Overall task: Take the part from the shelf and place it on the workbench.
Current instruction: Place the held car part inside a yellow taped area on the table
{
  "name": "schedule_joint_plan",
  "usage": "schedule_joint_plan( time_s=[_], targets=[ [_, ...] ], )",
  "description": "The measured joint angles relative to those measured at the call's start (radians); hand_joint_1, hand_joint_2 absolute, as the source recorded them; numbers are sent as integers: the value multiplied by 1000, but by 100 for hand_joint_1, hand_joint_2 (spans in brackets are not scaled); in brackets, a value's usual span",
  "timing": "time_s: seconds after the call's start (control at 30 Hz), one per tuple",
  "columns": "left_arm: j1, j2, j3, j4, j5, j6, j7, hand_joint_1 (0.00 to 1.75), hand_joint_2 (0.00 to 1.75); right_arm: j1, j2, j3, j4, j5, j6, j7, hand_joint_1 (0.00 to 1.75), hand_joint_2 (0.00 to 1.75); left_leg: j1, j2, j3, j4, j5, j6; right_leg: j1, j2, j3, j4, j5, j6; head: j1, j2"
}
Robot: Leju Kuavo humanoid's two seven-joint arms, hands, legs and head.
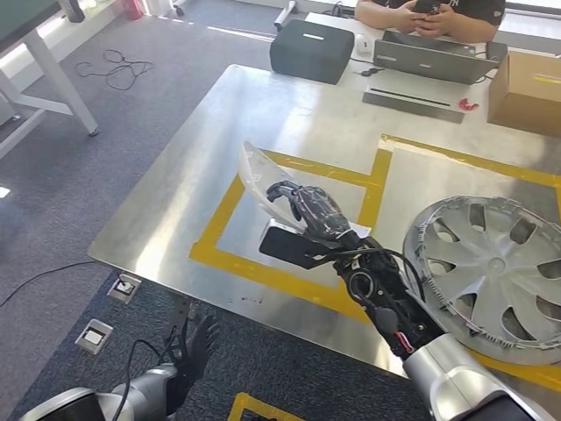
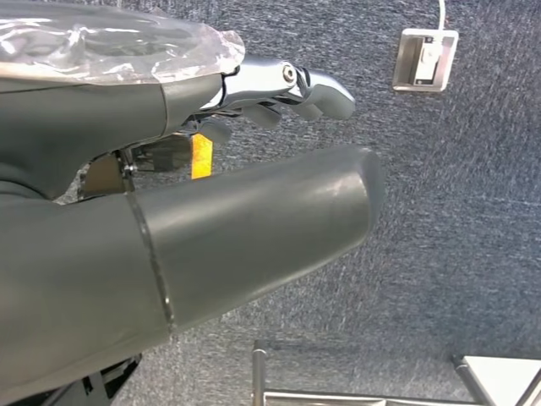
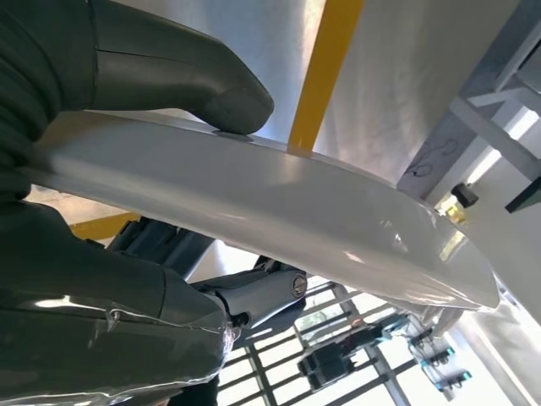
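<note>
The right hand (image 1: 311,210) reaches out over the shiny metal workbench (image 1: 198,158). It holds a white curved part (image 1: 254,175). In the right wrist view, the thick grey thumb (image 3: 191,80) presses on one side of the part (image 3: 287,203) and the dark fingers (image 3: 268,292) curl under the other side, so the part is pinched between them. The part is up in the hand, above the yellow tape square (image 1: 228,259) on the workbench. I cannot tell if it touches the workbench.

A big silver wheel cover (image 1: 496,272) lies flat on the workbench, just beside the right arm, inside another yellow tape box.

The left hand (image 1: 195,346) hangs low beside the near edge of the workbench, over the grey carpet (image 1: 60,202). Its dark fingers are a little apart and hold nothing. In the left wrist view, the grey thumb (image 2: 255,237) sticks out straight, away from the fingers (image 2: 293,85).

At the far side of the workbench sit a dark case (image 1: 311,48), a laptop (image 1: 429,57) and a cardboard box (image 1: 529,88). A person (image 1: 429,13) sits behind the laptop.
</note>
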Motion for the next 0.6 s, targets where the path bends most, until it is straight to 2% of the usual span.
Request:
schedule_joint_plan(
  time_s=[0.2, 0.37, 0.6],
  targets=[
    [-2, -7, -14, 0, -9, 1, 2, 0, 0, -27, 36, 44, 78, 70, -13, 36, 175, 175, 1, -1, 0, -1, 0, -1, 1, -1, 1, 0, -1, -2, 0, 0],
    [-5, -18, -18, 1, -19, 4, 15, 0, 0, -50, 46, 94, 128, 137, -46, 99, 175, 175, 1, -3, 0, -1, 1, 0, 1, -2, 1, 0, -1, -2, 0, 0],
    [-9, -25, -32, 2, -20, 8, 20, 0, 0, -70, 53, 197, 179, 183, -30, 160, 175, 175, 1, -4, 0, -1, 3, -1, 0, -5, 2, 0, -1, -4, 0, 0]
  ],
)
